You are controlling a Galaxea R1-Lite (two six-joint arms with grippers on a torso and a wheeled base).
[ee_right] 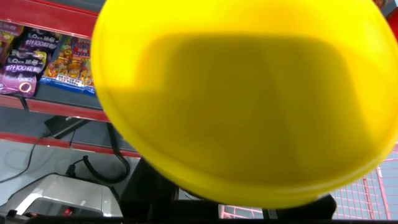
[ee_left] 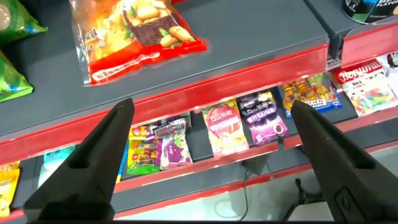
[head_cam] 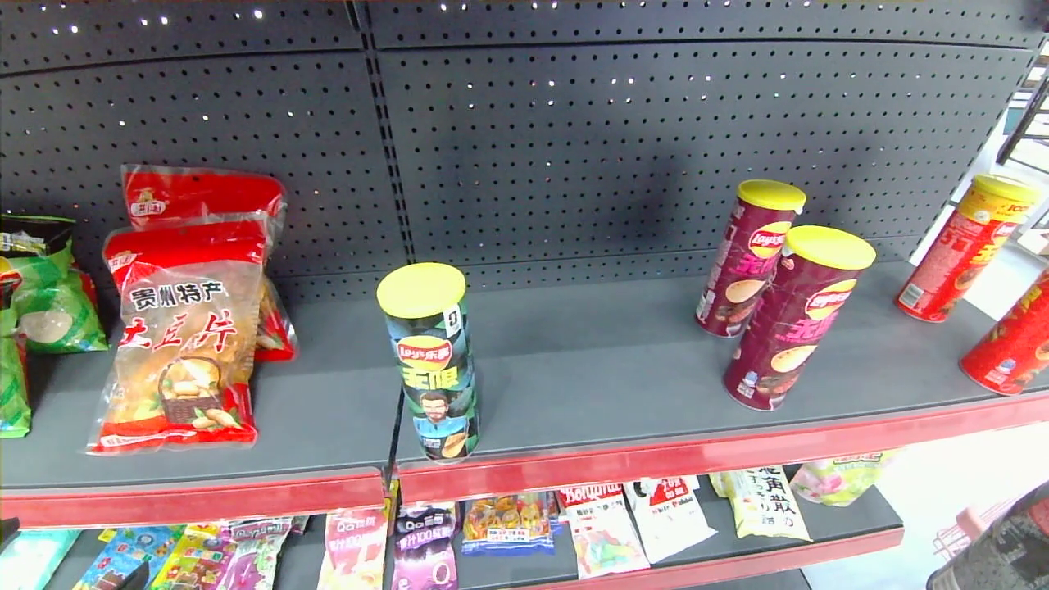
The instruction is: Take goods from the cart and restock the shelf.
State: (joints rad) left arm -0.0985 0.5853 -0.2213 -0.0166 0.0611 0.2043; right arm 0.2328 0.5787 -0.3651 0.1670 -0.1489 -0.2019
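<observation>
A can (ee_right: 249, 93) is likely being carried; right claw is closed on it, left claw (ee_left: 211, 106) being held spread. Upright placement on the mid-frame shelf (head_cam: 615, 360) is being called for.

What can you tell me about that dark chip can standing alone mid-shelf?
The dark chip can is a tall tube, closed by a flat yellow lid. Its wrap is dark green and black with a red-and-yellow logo, yellow lettering and a cartoon figure. It stands upright near the front edge of the grey shelf, apart from the other goods, touching nothing else.
</observation>
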